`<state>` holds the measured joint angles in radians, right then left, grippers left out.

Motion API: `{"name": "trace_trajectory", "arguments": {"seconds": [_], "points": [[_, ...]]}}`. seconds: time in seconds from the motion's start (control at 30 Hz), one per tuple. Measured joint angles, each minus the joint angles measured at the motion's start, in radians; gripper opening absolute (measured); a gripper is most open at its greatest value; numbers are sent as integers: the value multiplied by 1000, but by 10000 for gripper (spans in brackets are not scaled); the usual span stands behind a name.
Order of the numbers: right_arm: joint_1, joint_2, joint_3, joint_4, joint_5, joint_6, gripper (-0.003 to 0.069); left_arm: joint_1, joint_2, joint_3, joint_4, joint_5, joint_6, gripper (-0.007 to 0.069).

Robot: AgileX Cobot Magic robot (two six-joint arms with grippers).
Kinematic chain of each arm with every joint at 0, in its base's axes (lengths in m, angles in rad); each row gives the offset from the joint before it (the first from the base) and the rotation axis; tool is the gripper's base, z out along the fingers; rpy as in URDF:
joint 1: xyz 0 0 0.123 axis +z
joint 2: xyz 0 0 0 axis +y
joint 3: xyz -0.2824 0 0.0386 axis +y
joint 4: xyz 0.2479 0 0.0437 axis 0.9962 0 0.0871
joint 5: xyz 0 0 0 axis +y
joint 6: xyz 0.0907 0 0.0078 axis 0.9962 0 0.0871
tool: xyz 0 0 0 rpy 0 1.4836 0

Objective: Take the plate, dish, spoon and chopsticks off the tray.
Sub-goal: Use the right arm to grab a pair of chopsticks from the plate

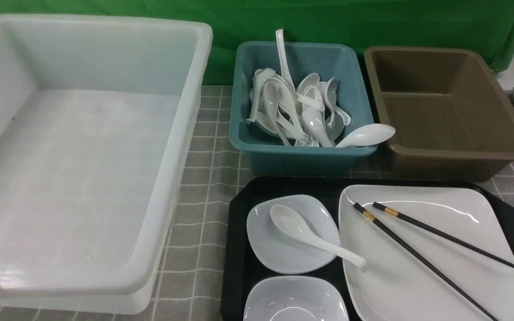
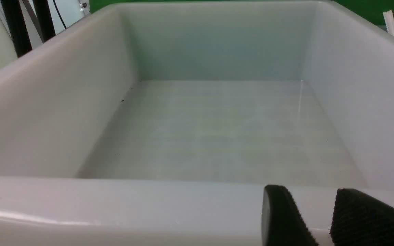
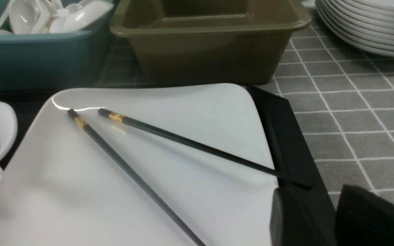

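Our left gripper [image 2: 311, 190], by the white tub [image 2: 115, 198], has black, knurled, wedge-shaped fingers; our right gripper's [image 3: 316, 194] look plain black.

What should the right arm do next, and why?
Probably ease the right gripper forward to the thin ends of the chopsticks and close on them. They lie loose across the plate, one tip reaching the tray rim near the open gripper, and would likely slide if the plate were lifted first.

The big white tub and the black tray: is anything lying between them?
Nothing. In the front view, only a bare strip of grey checked table cover separates the white tub from the tray.
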<state>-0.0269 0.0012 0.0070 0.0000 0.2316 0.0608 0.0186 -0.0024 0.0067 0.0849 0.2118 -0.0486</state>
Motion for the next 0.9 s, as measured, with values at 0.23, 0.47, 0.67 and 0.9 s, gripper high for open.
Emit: {"name": "trace_trajectory", "arguments": {"seconds": [0.23, 0.47, 0.67, 0.9], "points": [[0, 0, 0, 0, 0, 0, 241, 0, 0, 0, 9, -2, 8, 232], [0, 0, 0, 0, -1, 0, 241, 0, 0, 0, -176, -202, -46, 232], [0, 0, 0, 0, -1, 0, 241, 0, 0, 0, -265, -625, -80, 232], [0, 0, 0, 0, -7, 0, 241, 0, 0, 0, -184, -892, -290, 232]]}}
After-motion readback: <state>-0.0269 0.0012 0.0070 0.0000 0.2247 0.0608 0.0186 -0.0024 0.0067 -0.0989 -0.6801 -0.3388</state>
